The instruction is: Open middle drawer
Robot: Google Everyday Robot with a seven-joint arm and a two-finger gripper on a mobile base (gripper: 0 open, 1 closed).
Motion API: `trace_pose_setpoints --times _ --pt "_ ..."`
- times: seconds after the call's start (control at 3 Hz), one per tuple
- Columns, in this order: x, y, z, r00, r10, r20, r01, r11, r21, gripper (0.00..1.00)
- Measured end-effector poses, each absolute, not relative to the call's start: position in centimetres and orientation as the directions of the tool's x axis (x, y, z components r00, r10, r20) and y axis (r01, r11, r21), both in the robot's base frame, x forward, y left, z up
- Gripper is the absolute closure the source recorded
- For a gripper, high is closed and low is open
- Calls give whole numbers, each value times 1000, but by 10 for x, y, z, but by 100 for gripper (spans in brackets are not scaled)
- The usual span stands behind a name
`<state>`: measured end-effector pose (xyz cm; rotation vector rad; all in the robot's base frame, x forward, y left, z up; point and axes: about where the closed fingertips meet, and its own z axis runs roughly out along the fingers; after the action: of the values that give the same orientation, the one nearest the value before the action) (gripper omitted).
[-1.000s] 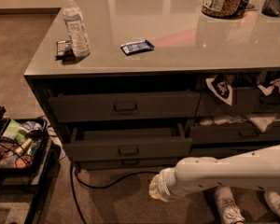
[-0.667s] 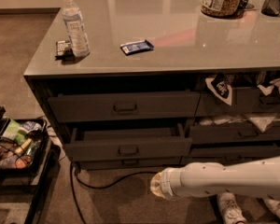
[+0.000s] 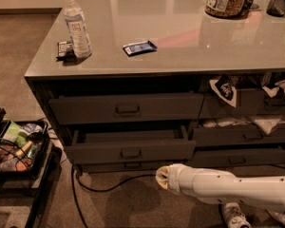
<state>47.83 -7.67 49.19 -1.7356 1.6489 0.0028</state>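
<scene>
Little is changing: the wide dark-grey middle drawer (image 3: 95,153) below the glossy grey counter (image 3: 190,46) is still standing partly pulled out, while my gripper (image 3: 162,177) is hovering low before its right end, drifting at the same height, apart from the small loop handle (image 3: 130,152). Whether the gripper is open or closed I cannot tell. I am judging the opening largely done.

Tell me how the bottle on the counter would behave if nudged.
The bottle is tall, narrow and upright, so it would probably tip rather than slide. Round-bodied, it would likely roll once down on the smooth counter. The gripper is in view at the end of the arm, low near the middle drawer.
</scene>
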Motion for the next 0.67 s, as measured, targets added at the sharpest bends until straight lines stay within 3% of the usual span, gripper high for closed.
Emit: trace_pose_setpoints --times 0.67 --pt "537 -81 491 214 -853 -477 -832 97 -547 100"
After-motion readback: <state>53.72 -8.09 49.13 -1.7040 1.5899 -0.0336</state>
